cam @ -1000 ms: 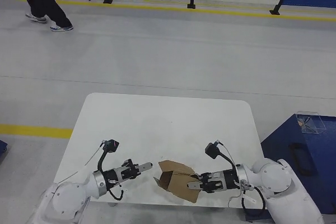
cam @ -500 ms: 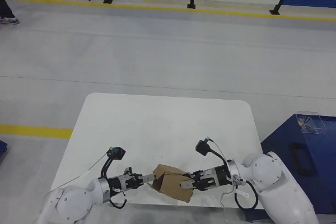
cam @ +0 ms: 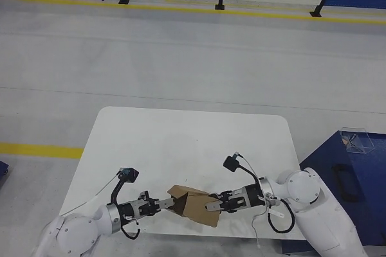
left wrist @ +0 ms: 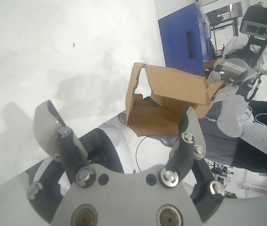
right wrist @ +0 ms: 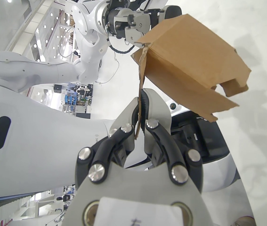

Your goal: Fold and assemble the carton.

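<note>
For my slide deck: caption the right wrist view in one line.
Right gripper shut on one flap of the partly folded brown carton, holding it near the white table.

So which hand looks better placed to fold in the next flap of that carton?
Probably the left. The left hand is open and sits at the open end of the carton, free to push a flap. The right hand is shut on a flap at the far side, steadying it.

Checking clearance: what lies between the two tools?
The carton, seen in the top view: the right tool is shut on one flap, and the open left tool is at its other end.
</note>
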